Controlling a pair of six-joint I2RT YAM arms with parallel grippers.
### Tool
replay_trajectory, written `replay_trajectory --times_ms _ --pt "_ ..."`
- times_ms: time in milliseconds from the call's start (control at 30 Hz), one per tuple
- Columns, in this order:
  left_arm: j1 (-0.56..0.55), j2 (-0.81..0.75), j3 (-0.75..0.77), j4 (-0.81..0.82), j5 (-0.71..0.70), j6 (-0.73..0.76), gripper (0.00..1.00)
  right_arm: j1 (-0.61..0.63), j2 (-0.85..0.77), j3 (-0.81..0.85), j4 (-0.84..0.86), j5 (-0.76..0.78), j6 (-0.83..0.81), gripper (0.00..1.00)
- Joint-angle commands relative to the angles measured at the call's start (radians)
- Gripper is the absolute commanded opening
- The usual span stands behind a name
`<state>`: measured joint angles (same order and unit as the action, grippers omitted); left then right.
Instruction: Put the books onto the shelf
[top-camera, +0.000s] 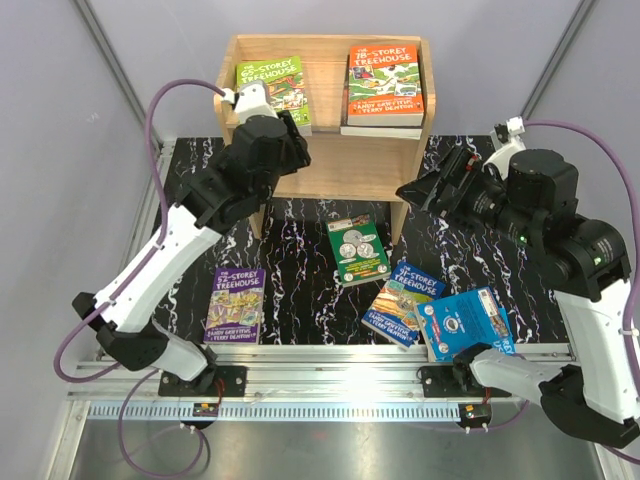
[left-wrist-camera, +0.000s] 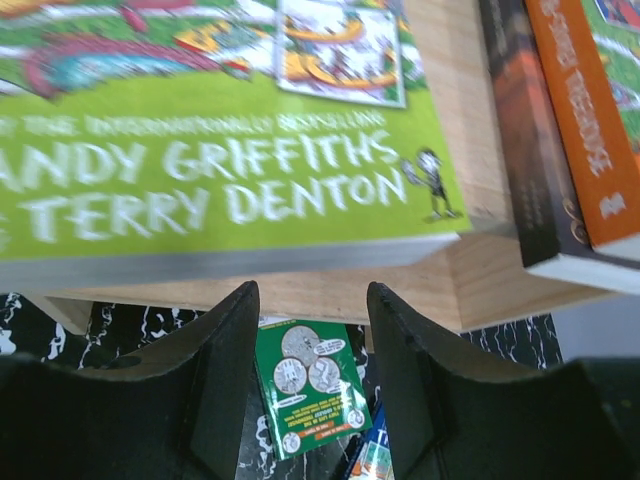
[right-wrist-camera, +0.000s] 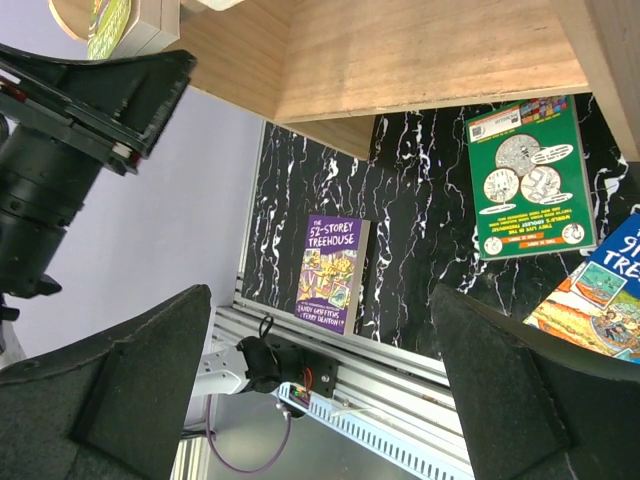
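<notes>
Presently green Treehouse book (top-camera: 275, 88) lies flat on shelf (top-camera: 330, 170) top tier, left side, long axis running away; near edge just beyond left gripper (left-wrist-camera: 310, 292), jaws part-spread, nothing between. Right gripper (right-wrist-camera: 320, 300) gaping, empty, nearer coin book (top-camera: 357, 250).

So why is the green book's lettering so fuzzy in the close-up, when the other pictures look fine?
Left wrist: the green book sits close to the lens, so its lettering is soft; the coin-cover book below is crisper, the left gripper's fingers almost black. Right wrist: the purple book reads sharply, the right gripper's fingers dark and soft. Top external: even light, glare on the metal rail.
</notes>
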<state>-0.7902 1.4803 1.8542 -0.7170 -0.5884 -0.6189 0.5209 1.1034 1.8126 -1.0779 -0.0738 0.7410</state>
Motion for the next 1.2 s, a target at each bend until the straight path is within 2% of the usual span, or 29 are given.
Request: replay_trajectory --times_ms 0,233,433,567,600,667,733,900,967,1000,1033,1067,1167 --pt "0.046 -0.064 -0.001 0.027 0.006 -0.012 0.51 0.001 -0.02 0.027 -0.007 0.054 -0.02 1.0" --pt "0.144 -0.129 -0.053 0.01 0.005 0.008 0.52 0.001 -0.002 0.034 -0.002 0.049 -0.031 1.0" --pt "0.16 -0.152 -0.093 -0.025 0.031 -0.004 0.55 0.002 0.026 0.033 0.013 0.02 -0.04 1.0" --pt "0.157 -0.208 -0.142 -0.087 0.099 -0.074 0.55 0.001 0.021 0.007 0.021 -0.001 -0.066 1.0" --pt "0.149 -0.234 -0.211 -0.09 0.122 -0.105 0.57 0.002 0.015 -0.024 0.022 -0.023 -0.087 1.0" --pt "0.131 -0.319 -0.315 -0.052 0.199 -0.117 0.67 0.001 0.006 -0.08 0.03 -0.056 -0.107 1.0" --pt "0.082 -0.385 -0.484 0.019 0.263 -0.131 0.73 0.001 -0.003 -0.194 0.029 -0.093 -0.112 1.0" --pt "-0.05 -0.379 -0.815 0.204 0.407 -0.174 0.8 0.001 -0.059 -0.554 0.137 -0.135 -0.022 1.0" --pt "-0.053 -0.35 -0.884 0.238 0.447 -0.238 0.87 0.001 -0.056 -0.651 0.193 -0.197 -0.017 1.0" --pt "-0.052 -0.344 -0.926 0.211 0.44 -0.263 0.93 0.001 -0.039 -0.676 0.214 -0.227 -0.02 1.0" --pt "-0.044 -0.33 -0.929 0.155 0.374 -0.292 0.99 0.001 -0.025 -0.697 0.249 -0.254 -0.022 1.0" --pt "0.0 -0.321 -0.928 0.039 0.358 -0.315 0.99 0.001 0.014 -0.719 0.265 -0.3 -0.023 1.0" --pt "0.077 -0.314 -0.941 -0.112 0.323 -0.318 0.99 0.004 0.067 -0.743 0.329 -0.368 -0.008 1.0"
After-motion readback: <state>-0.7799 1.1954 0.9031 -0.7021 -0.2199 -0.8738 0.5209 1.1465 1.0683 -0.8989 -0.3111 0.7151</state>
